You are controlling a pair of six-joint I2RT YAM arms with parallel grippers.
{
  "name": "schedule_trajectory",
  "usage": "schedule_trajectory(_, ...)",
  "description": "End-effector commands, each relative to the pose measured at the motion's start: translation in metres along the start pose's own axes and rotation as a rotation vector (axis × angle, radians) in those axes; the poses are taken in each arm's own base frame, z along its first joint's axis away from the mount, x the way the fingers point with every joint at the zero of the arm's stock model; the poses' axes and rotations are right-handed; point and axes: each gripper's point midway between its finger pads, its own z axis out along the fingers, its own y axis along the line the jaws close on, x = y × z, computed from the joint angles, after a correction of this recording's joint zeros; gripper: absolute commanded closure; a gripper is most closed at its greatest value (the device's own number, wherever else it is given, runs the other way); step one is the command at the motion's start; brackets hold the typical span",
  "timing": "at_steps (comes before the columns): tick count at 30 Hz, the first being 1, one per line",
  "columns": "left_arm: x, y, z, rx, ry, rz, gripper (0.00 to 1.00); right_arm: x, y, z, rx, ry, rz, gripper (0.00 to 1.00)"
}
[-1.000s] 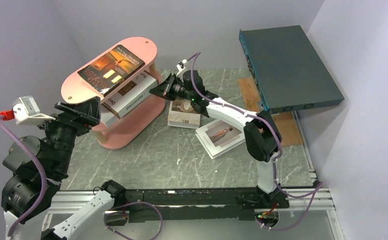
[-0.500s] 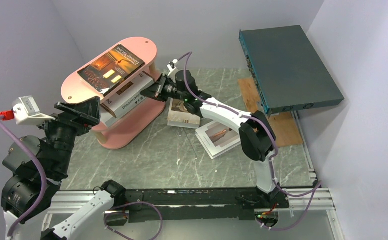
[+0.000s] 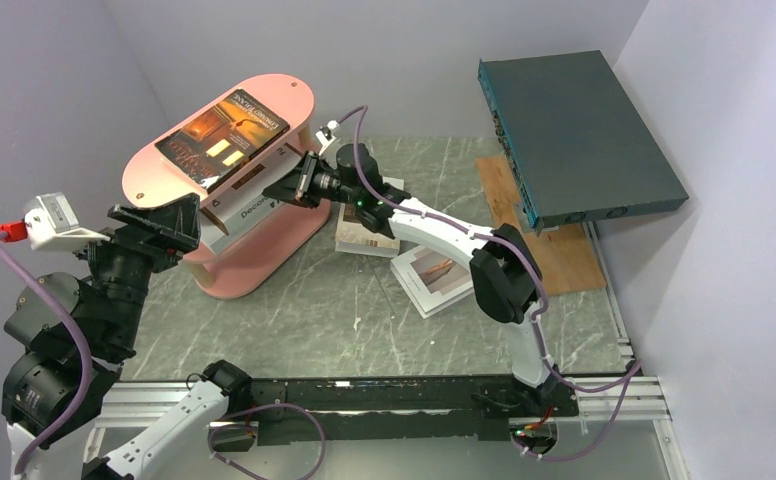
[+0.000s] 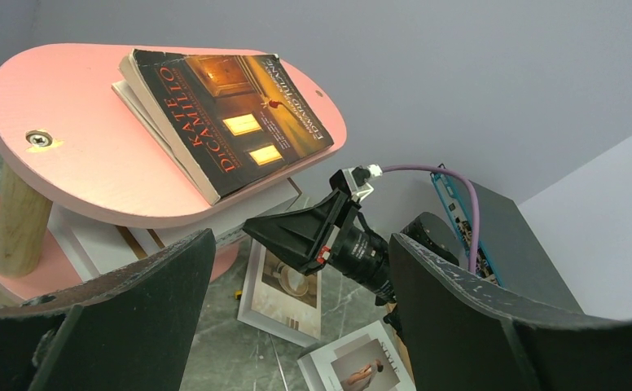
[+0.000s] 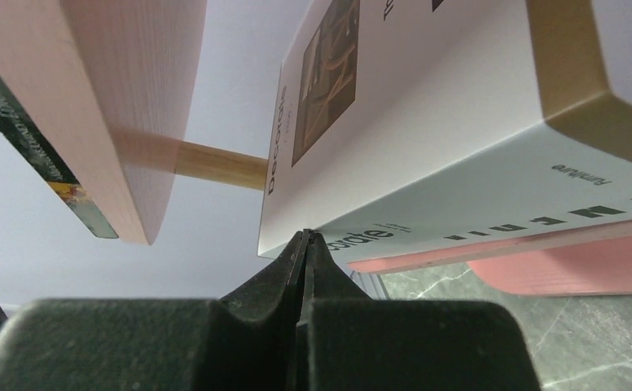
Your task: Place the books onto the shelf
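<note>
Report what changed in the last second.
The shut right gripper advanced toward the shelf, pushing the white Decorate book deeper into its lower tier. Nothing gripped or released. The open left gripper, the Kate DiCamillo book on top and the two tabletop books stayed put.

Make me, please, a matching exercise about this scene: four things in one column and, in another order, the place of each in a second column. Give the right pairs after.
Things
1. dark orange-brown book
2. white "Decorate" book
3. white book with a standing figure on its cover
4. teal flat box

Places
A. flat on the table, right of the shelf
B. on the top tier of the pink shelf
C. at the back right, above the wooden board
D. on the shelf's lower tier, under the top one

Pairs: 1-B, 2-D, 3-A, 4-C
</note>
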Motion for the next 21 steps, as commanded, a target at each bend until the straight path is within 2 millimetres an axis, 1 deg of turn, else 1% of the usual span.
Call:
schedule_trajectory(1,-0.013,-0.003,-0.006,0.014,-0.033,-0.017,0.15,-0.002,0.023,0.007,-0.078,0.002,-0.007,1.00)
schedule_trajectory(5,-0.015,-0.002,-0.008,0.013,-0.042,-0.021,0.15,0.006,0.027,0.013,-0.085,0.018,-0.002,1.00)
schedule_trajectory(8,-0.015,-0.002,-0.007,0.012,-0.040,-0.020,0.15,0.008,0.030,0.011,-0.099,0.026,0.004,1.00)
schedule_trajectory(11,-0.015,-0.002,-0.007,0.013,-0.039,-0.020,0.15,0.006,0.042,0.002,-0.129,0.017,0.000,1.00)
schedule_trajectory(13,-0.014,-0.003,-0.007,0.015,-0.036,-0.021,0.15,0.000,0.052,-0.010,-0.126,-0.017,-0.027,0.98)
schedule_trajectory(15,-0.012,-0.003,-0.007,0.016,-0.032,-0.020,0.15,-0.009,0.055,-0.029,-0.089,-0.076,-0.075,0.91)
schedule_trajectory(17,-0.009,-0.001,-0.005,0.009,-0.023,-0.014,0.15,-0.015,0.052,-0.050,-0.039,-0.129,-0.133,0.80)
schedule_trajectory(19,-0.004,-0.002,-0.003,0.012,-0.007,-0.001,0.15,-0.017,0.037,-0.071,0.053,-0.163,-0.204,0.64)
schedule_trajectory(21,0.004,-0.006,0.001,0.026,0.030,0.032,0.15,-0.020,0.011,-0.097,0.195,-0.197,-0.270,0.56)
